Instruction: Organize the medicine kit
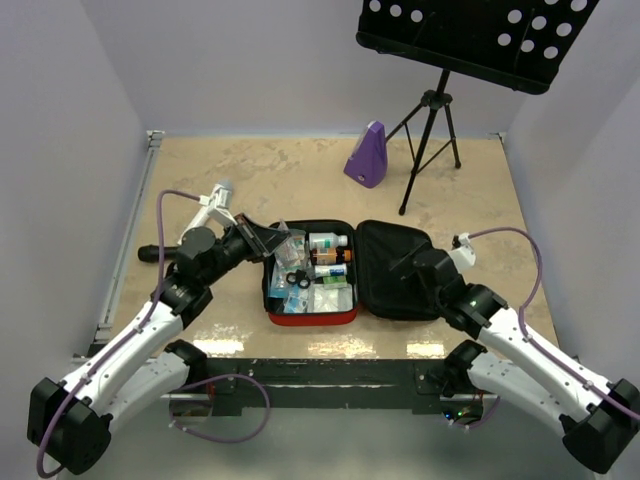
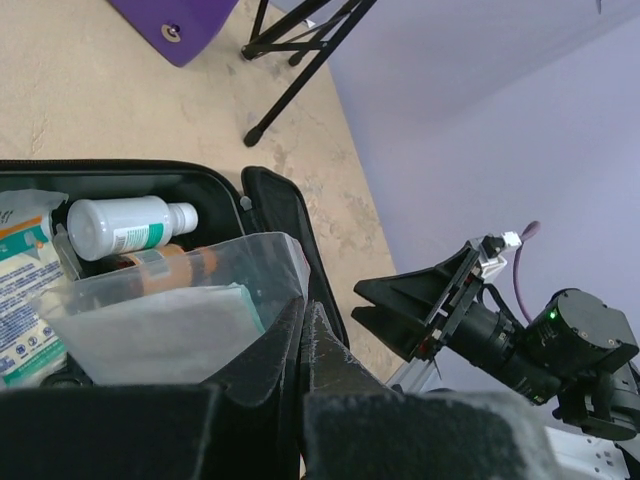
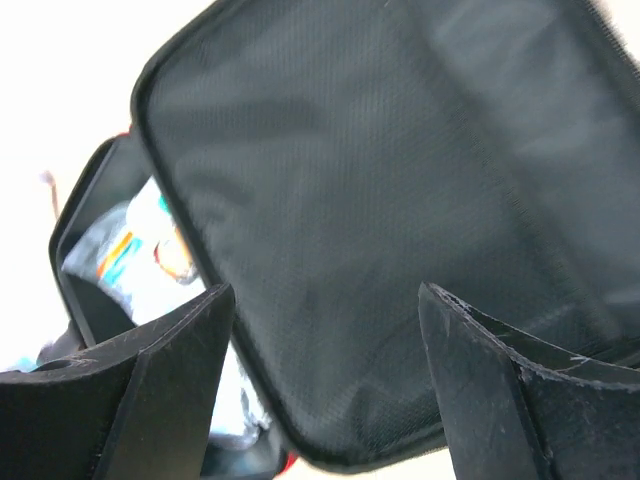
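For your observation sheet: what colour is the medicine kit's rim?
Red; the medicine kit shows it best in the top external view.

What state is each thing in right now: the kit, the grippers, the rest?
medicine kit: unzipped, lying open flat, one half filled, the other bare.
left gripper: shut on clear packet.
clear packet: pinched at its corner, over the filled half.
right gripper: open, over the bare half.
white bottle: capped, on its side in the kit.
music stand: upright.

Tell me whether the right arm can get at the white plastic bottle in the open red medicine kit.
Probably yes: the right hand hangs open over the kit's empty half, and the white bottle lies uncovered just beyond the hinge.
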